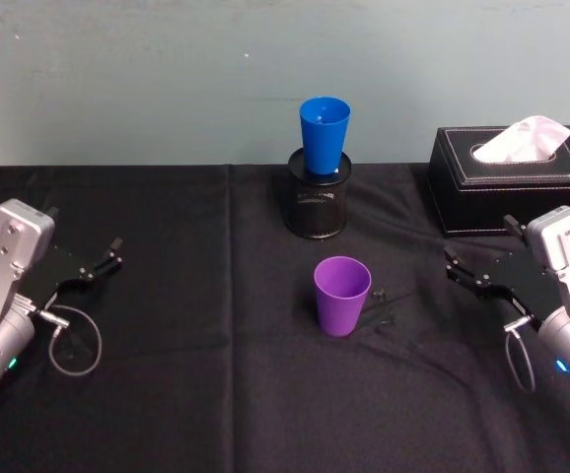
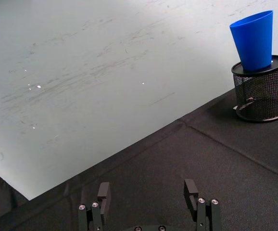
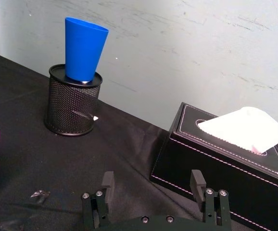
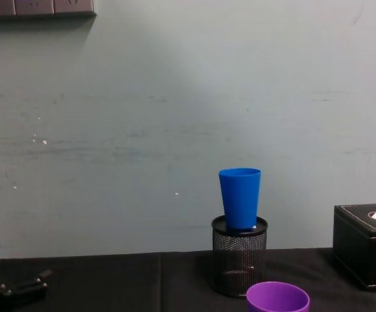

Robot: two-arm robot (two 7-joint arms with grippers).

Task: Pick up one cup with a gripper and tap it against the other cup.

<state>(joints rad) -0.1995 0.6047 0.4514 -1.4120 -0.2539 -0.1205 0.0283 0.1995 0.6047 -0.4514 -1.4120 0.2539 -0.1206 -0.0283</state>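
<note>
The purple cup [image 1: 342, 296] stands free for grabbing between the left gripper [image 1: 103, 262] and right gripper [image 1: 460, 268], jaws apart and empty, while the blue cup [image 1: 324, 135] sits on top of an upturned mesh holder [image 1: 319, 205].

Purple cup [image 1: 341, 296], blue cup [image 1: 323, 135] (blk cloth [image 1: 186, 394])

1 purple plastic tapered tumbler [image 1: 342, 296], 1 bright blue plastic tapered tumbler [image 1: 324, 133], 1 black mesh pen holder [image 1: 318, 209], 1 black stitched tissue box [image 1: 507, 197].
</note>
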